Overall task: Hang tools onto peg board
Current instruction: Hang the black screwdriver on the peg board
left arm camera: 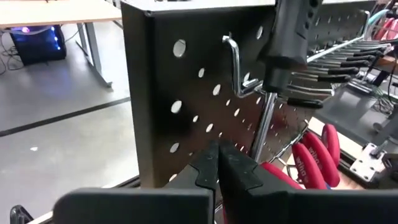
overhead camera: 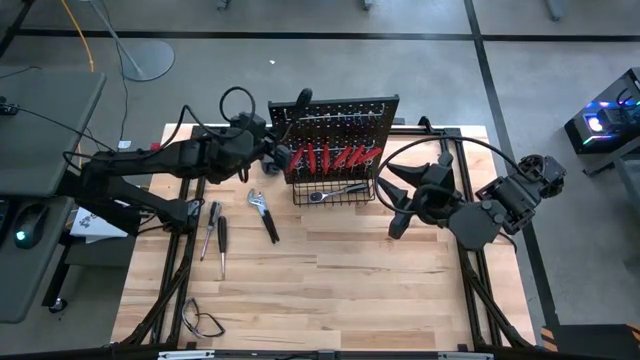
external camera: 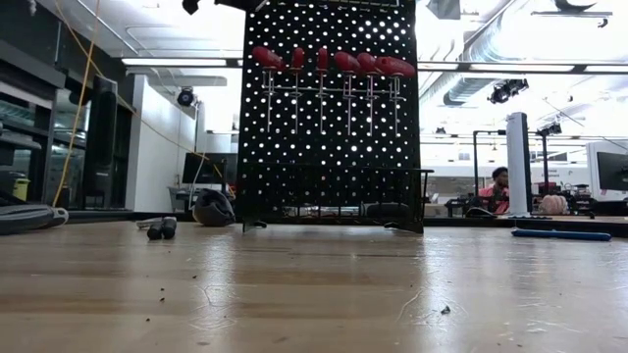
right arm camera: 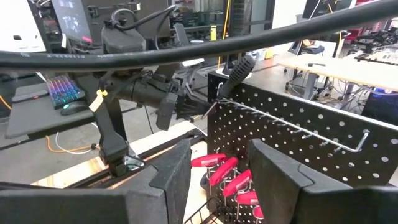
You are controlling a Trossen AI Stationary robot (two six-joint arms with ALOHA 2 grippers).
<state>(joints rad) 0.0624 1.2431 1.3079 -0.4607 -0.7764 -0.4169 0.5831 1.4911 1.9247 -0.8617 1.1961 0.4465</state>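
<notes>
Left hand (left arm camera: 219, 163) clenched, empty, at peg board (overhead camera: 340, 120) edge, beside black-handled tool (left arm camera: 289, 37) on a hook. Red screwdrivers (external camera: 334, 64) hang in a row. Right hand (right arm camera: 217, 168) released, near the basket (overhead camera: 335, 192); a ratchet lies in the basket. Adjustable wrench and two screwdrivers (overhead camera: 215, 230) lie on counter (overhead camera: 330, 280).

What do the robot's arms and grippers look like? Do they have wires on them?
Both arms are dark, nearly black, built from chunky jointed sections. The left arm has a small yellow tag and a black cable looping above it. A thick black cable arcs over the right arm. The left gripper has two slim black fingers; the right gripper has two broad, blocky black fingers.
</notes>
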